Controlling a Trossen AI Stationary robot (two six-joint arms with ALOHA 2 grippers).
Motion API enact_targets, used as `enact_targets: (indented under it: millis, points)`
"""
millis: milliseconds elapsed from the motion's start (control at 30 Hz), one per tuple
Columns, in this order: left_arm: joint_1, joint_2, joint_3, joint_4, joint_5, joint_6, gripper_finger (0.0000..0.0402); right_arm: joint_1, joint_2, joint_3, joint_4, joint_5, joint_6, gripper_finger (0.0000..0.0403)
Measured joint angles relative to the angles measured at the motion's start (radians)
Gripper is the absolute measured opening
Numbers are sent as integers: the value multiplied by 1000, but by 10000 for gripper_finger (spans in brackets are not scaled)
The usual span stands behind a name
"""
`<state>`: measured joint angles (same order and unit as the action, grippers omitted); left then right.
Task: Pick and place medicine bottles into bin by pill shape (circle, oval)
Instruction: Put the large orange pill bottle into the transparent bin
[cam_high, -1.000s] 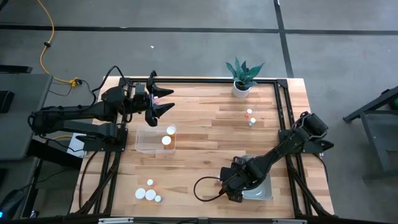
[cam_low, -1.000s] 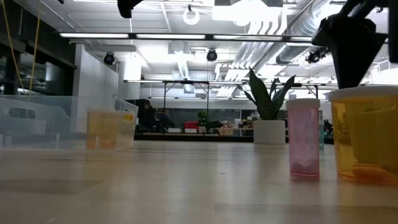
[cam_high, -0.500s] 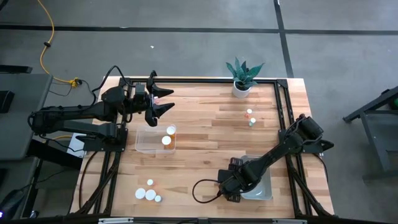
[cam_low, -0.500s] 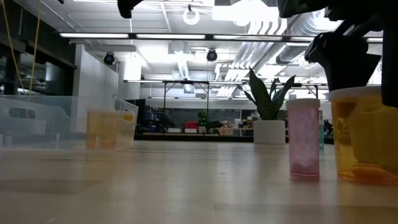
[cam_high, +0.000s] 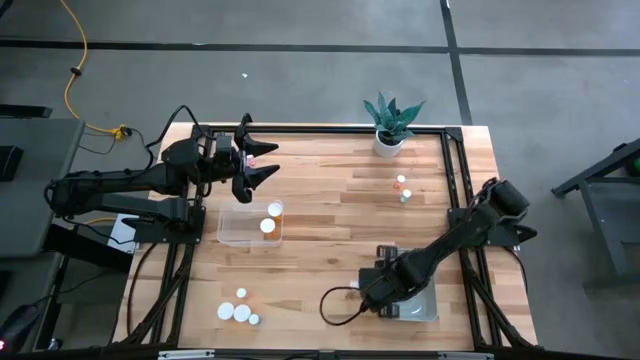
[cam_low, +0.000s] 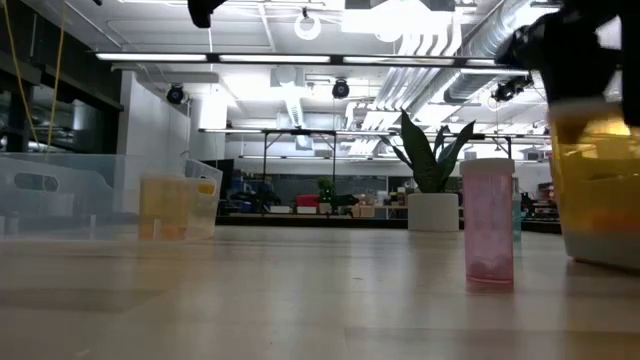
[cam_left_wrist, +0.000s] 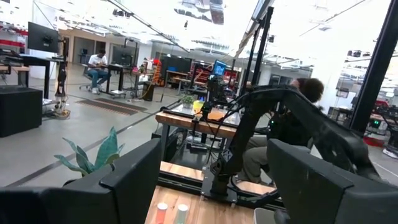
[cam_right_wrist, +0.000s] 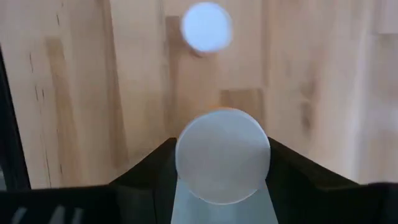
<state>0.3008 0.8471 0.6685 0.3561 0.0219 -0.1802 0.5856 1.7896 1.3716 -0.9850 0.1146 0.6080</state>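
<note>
While the left gripper (cam_high: 258, 166) hangs spread over the bench's far left, the right gripper (cam_high: 372, 296) works near the front edge. Low down, an orange bottle (cam_low: 598, 185) looks lifted. Its white cap (cam_right_wrist: 222, 155) sits pinched between the fingers (cam_right_wrist: 149, 169); no labels readable.

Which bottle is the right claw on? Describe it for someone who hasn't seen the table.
Start at the grey bin on the table's right side; the right claw is beside it. Gripped in it is the orange bottle, white-capped. The slimmer pink bottle next to it stands free on the table.
</note>
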Motion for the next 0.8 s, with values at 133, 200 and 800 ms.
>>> enact_targets:
  millis: [133, 200, 800]
  points:
    - [0, -7, 0, 0, 0, 0, 280, -62, -120, 0, -58, 96, -43, 194]
    - [-1, -12, 0, -7, 0, -3, 280, -114, -178, 0, -49, 152, -67, 195]
    - [-2, -178, 0, -408, -36, -106, 280, -553, -221, 0, 416, -4, -572, 194]
